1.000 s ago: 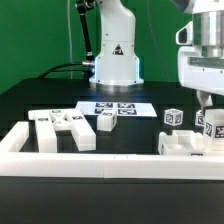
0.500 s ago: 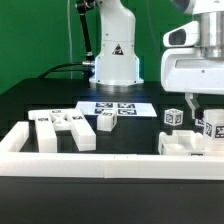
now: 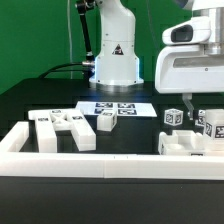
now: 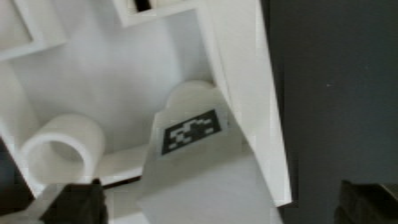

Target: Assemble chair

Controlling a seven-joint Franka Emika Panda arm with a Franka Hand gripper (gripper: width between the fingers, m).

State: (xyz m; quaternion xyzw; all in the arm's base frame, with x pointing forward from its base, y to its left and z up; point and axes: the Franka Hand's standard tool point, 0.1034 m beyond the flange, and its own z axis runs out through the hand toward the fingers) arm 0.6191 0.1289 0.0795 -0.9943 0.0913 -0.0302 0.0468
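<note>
Hand (image 3: 194,101), spread wide, is hovering over the matte white tagged chair block (image 3: 181,143) at the exterior view's right, probably risking nudging it if misaligned.

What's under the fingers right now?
A white chair part with a tag, below the open fingers. Whatever lies beneath that part is hidden.

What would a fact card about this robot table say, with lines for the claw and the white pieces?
claw: open, holding nothing, above a tagged piece
below claw: white chair part with a square tag
exterior view's left: heap of white chair pieces
middle: marker board flat on the black table
front: long white rail
</note>
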